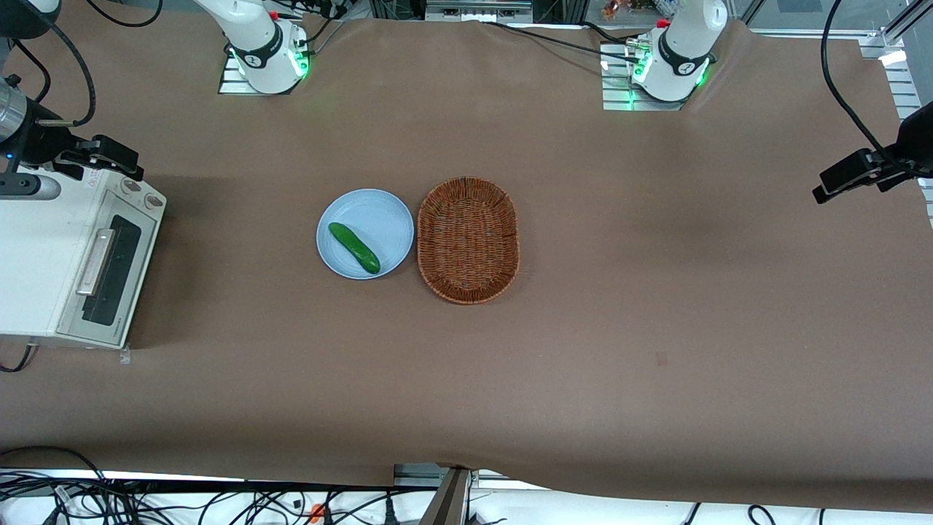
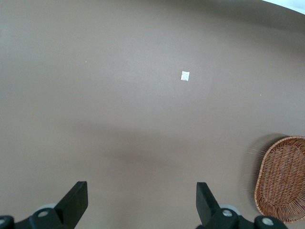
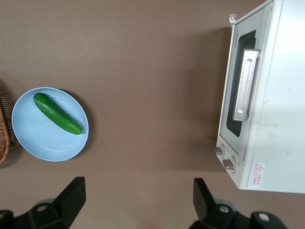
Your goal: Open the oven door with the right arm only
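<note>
The cream-white toaster oven (image 1: 36, 255) stands at the working arm's end of the table. Its oven door (image 1: 109, 262), with dark glass and a silver bar handle (image 1: 96, 261), is shut. Two knobs (image 1: 142, 193) sit beside the door, farther from the front camera. My right gripper (image 1: 120, 157) hangs in the air above the knob end of the oven and touches nothing. In the right wrist view the gripper (image 3: 137, 193) is open and empty over bare table, with the door (image 3: 232, 95) and its handle (image 3: 246, 85) off to one side.
A light blue plate (image 1: 383, 211) holding a green cucumber (image 1: 353, 248) lies mid-table, beside an oval wicker basket (image 1: 468, 239). The plate (image 3: 33, 138) and cucumber (image 3: 57, 113) also show in the right wrist view. Brown cloth covers the table.
</note>
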Controlling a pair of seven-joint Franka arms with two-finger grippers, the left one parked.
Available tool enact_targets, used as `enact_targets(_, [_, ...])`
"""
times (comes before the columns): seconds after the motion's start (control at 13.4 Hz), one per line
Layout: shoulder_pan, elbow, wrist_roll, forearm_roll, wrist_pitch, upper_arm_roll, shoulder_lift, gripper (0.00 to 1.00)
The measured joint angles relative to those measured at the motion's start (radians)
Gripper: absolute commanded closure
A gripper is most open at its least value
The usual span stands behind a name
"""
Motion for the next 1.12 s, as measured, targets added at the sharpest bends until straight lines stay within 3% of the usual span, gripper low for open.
enact_targets(0.3, [0.002, 0.0, -0.001, 0.0, -0.004, 0.0, 0.022, 0.0])
enact_targets(0.37, [0.003, 0.0, -0.001, 0.0, -0.004, 0.0, 0.038, 0.09])
enact_targets(0.52, [0.003, 0.0, -0.002, 0.0, -0.004, 0.001, 0.066, 0.94])
enact_targets(0.6, [0.004, 0.0, -0.003, 0.0, -0.007, 0.001, 0.073, 1.0])
enact_targets(0.89, [0.006, 0.006, -0.003, -0.009, -0.056, 0.001, 0.074, 1.0])
enact_targets(0.97, [0.008, 0.006, -0.003, -0.037, -0.056, 0.001, 0.074, 1.0])
enact_targets(1.12, [0.035, 0.006, 0.003, -0.171, -0.056, 0.001, 0.078, 1.0])
